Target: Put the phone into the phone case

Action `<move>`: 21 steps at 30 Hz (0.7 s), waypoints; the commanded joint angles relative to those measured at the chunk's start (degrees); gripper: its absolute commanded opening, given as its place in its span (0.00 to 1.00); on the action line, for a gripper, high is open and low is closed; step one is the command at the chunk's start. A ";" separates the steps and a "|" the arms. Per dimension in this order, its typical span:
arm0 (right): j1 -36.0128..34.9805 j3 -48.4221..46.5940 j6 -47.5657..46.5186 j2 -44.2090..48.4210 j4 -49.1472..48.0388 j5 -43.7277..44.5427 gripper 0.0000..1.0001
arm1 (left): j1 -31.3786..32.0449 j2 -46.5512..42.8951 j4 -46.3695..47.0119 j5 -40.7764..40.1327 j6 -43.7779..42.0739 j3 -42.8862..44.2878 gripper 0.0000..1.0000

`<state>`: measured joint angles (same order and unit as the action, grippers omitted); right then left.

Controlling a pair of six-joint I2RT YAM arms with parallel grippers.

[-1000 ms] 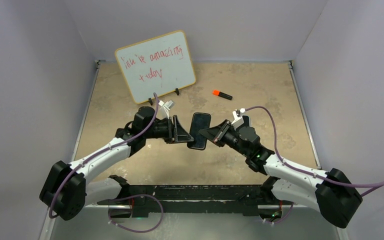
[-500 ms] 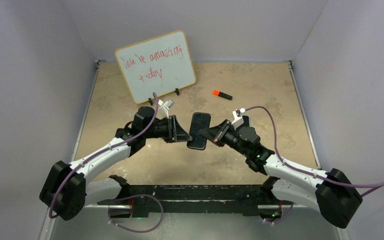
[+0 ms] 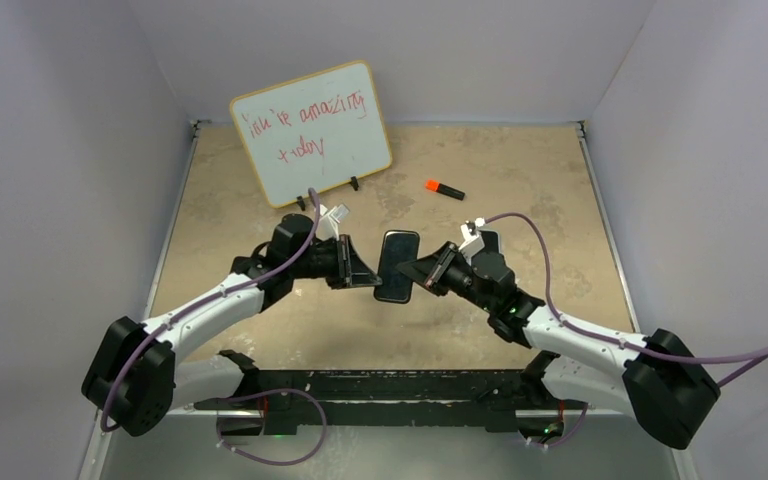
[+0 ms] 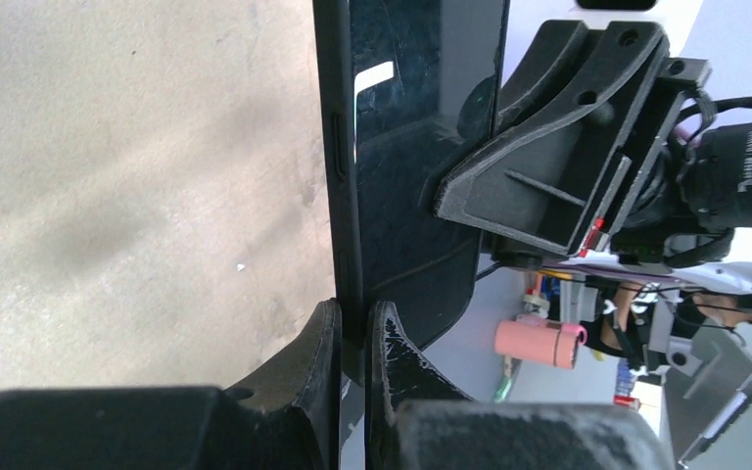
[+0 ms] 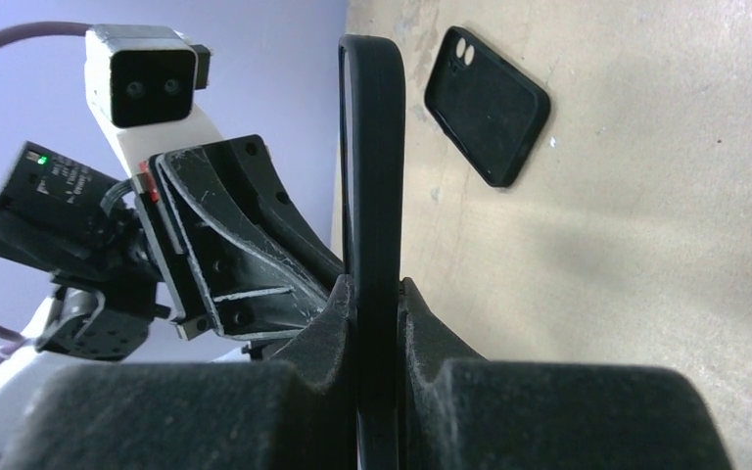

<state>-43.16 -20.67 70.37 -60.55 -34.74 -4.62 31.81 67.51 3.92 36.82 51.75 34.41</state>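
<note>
The black phone (image 3: 396, 266) is held above the table between both grippers. My left gripper (image 3: 368, 276) is shut on its left long edge and my right gripper (image 3: 420, 275) is shut on its right long edge. In the left wrist view the phone (image 4: 406, 147) runs upward from my left gripper (image 4: 354, 318), with a finger of the right gripper in front of it. In the right wrist view the phone (image 5: 372, 147) is edge-on in my right gripper (image 5: 377, 289). The empty black phone case (image 5: 487, 105) lies flat on the table; in the top view it (image 3: 491, 239) peeks out behind the right wrist.
A whiteboard (image 3: 312, 131) with red writing stands at the back left. An orange and black marker (image 3: 444, 188) lies at the back right of centre. Walls enclose the table on three sides.
The phone and both grippers have come down very slightly. My left gripper has closed on the phone; my right grip is unchanged.
</note>
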 commanded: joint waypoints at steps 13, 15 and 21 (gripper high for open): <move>9.57 -11.37 -19.62 -3.69 17.34 -5.25 0.00 | 0.29 -3.69 -23.16 -19.99 -17.78 11.74 0.70; 12.94 -12.43 -22.47 -5.69 18.40 -7.62 0.00 | 0.03 -3.87 -25.50 -22.86 -18.58 12.07 0.73; 20.51 -18.68 -30.78 -14.07 23.60 -14.22 0.01 | -2.36 -3.91 -30.04 -31.80 -20.59 12.14 0.78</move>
<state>-25.96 -33.26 47.66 -71.20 -13.04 -11.94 31.22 64.49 -21.67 13.45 34.50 44.51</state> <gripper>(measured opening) 0.108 0.772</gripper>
